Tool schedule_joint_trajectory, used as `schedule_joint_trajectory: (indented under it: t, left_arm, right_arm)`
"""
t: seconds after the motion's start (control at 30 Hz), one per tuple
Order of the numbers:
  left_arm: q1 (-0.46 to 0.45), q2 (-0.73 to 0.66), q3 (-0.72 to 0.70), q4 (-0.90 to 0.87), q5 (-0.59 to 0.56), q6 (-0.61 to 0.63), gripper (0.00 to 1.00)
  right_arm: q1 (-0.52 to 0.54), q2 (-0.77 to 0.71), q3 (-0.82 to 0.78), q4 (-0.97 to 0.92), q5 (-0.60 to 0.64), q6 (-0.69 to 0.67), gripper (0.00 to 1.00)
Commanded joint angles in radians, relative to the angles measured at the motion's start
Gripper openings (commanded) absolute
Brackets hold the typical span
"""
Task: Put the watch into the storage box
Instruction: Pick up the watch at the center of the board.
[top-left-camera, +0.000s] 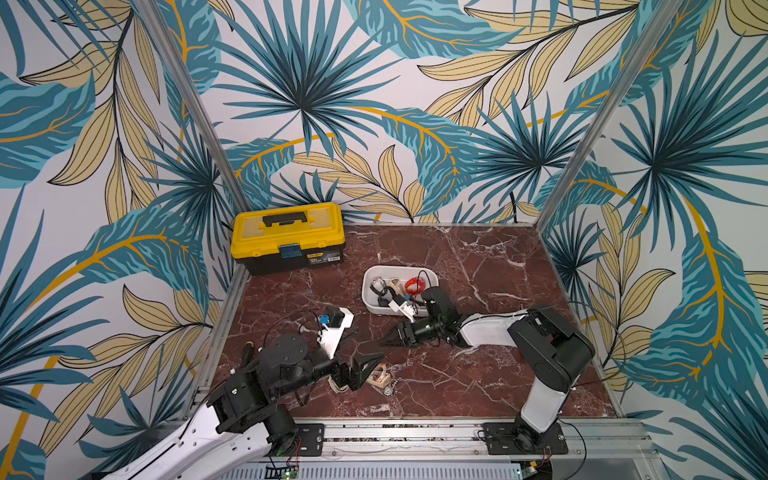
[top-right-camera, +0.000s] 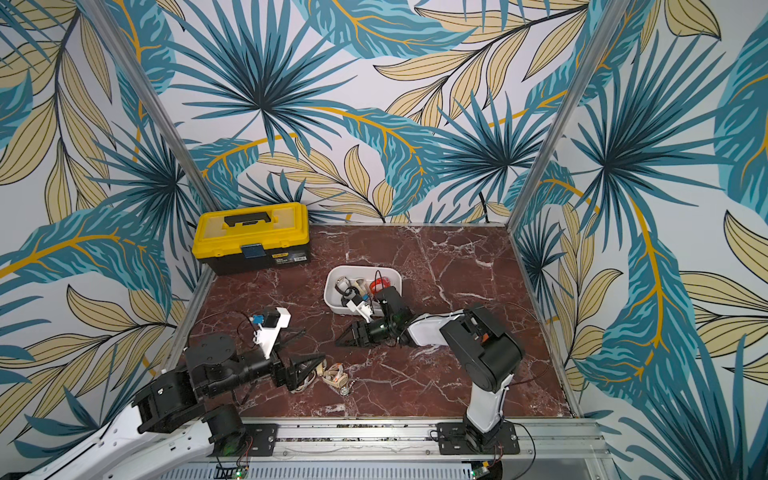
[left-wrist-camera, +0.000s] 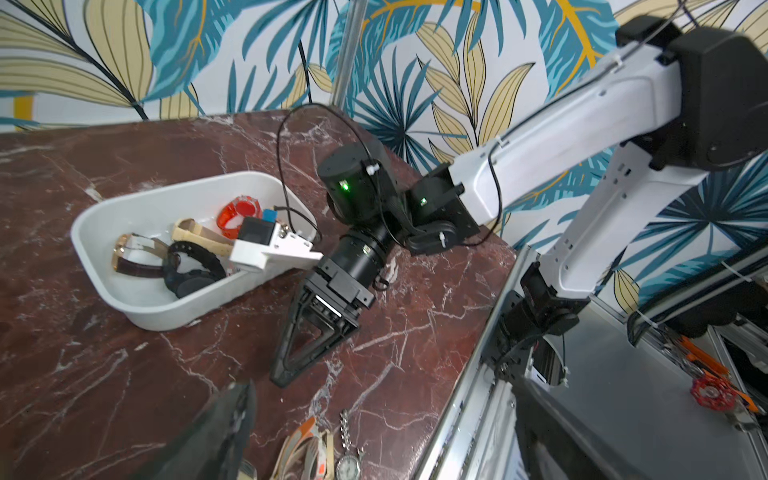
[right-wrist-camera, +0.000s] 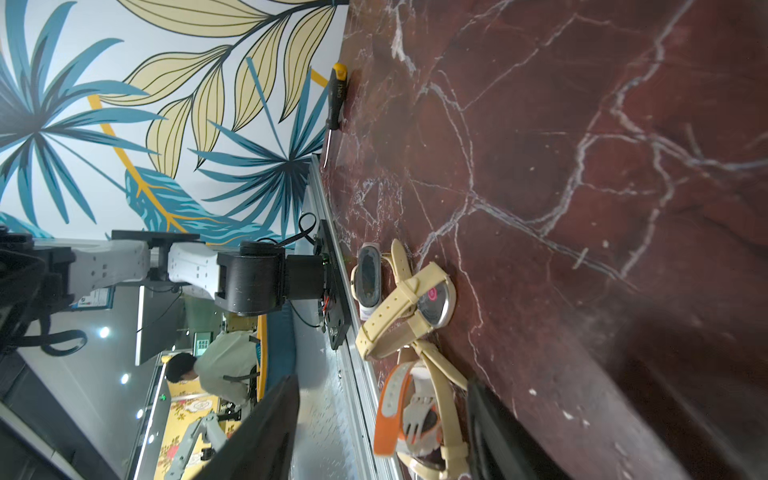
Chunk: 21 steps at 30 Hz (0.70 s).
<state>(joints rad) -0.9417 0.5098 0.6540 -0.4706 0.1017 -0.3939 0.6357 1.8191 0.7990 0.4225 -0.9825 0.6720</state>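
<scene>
Several watches lie loose near the table's front edge: an orange-and-white strapped watch (top-left-camera: 380, 376) (right-wrist-camera: 395, 411), a cream-strapped watch (right-wrist-camera: 432, 299), a dark-faced smartwatch (right-wrist-camera: 368, 278) and a pocket watch (left-wrist-camera: 348, 467) on a chain. My left gripper (top-left-camera: 370, 370) (left-wrist-camera: 382, 382) stands open over this pile, with nothing between its fingers. My right gripper (top-left-camera: 386, 340) (right-wrist-camera: 383, 379) lies low just behind the pile, rolled on its side, fingers apart and empty. Behind it stands the white storage box (top-left-camera: 370, 299) (left-wrist-camera: 166, 307), holding several other watches.
A yellow-lidded black toolbox (top-left-camera: 286, 237) stands in the back left corner. A screwdriver (right-wrist-camera: 336, 95) lies along the table's left edge. Patterned walls close off three sides. An aluminium rail (top-left-camera: 415, 432) with both arm bases runs along the front.
</scene>
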Motion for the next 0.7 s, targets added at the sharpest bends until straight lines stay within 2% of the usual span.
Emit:
schedule_joint_trajectory:
  t: [0.0,0.13,0.33,0.43,0.67]
  left_arm:
    - [-0.074,0.007,-0.005,-0.134,-0.104,-0.073,1.00]
    - [-0.195,0.057,0.052,-0.310,-0.309,-0.187,1.00]
    - [-0.392,0.247,0.175,-0.535,-0.491,-0.336,1.00]
    - [-0.448,0.276,0.201,-0.609,-0.542,-0.394,1.00]
    - [-0.472,0.155,0.170,-0.601,-0.561,-0.428,1.00]
  right_arm:
    - [0.009,0.023,0.008,0.054,-0.094,0.038,0.64]
    - [0.033,0.019,0.019,-0.065,-0.088,-0.027,0.64]
    - [0.066,0.036,0.047,-0.197,-0.073,-0.096,0.64]
    - [0.069,0.041,0.051,-0.218,-0.063,-0.112,0.63]
    - [0.088,0.051,0.069,-0.281,-0.071,-0.148,0.58]
